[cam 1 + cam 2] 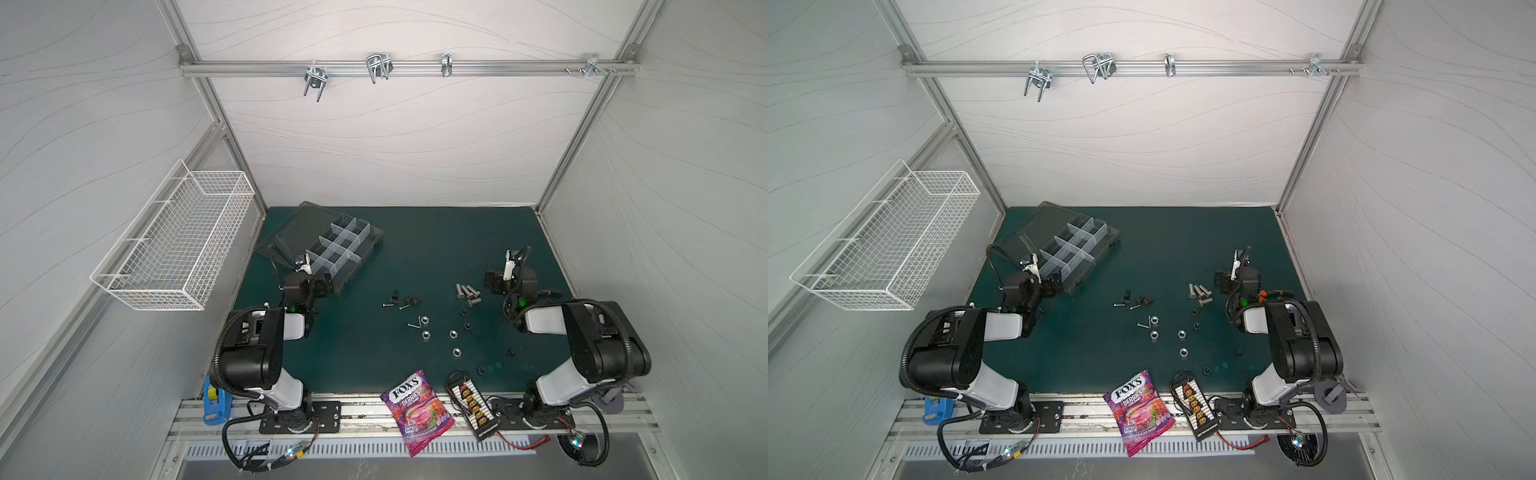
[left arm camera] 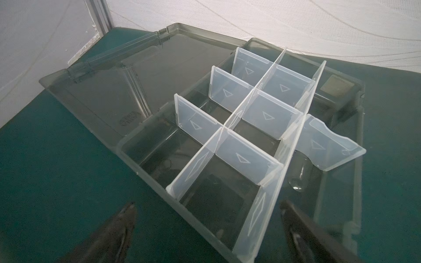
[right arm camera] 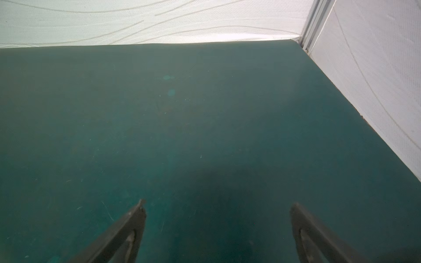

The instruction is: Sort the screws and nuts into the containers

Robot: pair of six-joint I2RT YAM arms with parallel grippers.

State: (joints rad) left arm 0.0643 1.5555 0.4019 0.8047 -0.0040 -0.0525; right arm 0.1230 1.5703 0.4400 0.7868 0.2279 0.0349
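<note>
Stands at the start, with left claw [image 2: 208,203] and right claw [image 3: 219,203] spread, empty, smoky-grey plastic compartments [image 2: 157,145] before the left claw seemingly bare, silver and black screws [image 1: 468,292] and hexagonal nuts [image 1: 424,335] loose between claws on green bench [image 1: 436,249].

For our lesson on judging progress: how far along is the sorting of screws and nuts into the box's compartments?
Done: nothing; the organizer box is open, its compartments look empty. In hand: nothing; left pincer and right pincer stand open and empty. Left: all hex bolts, small screws, silver nuts and black nuts lie on the mat.
</note>
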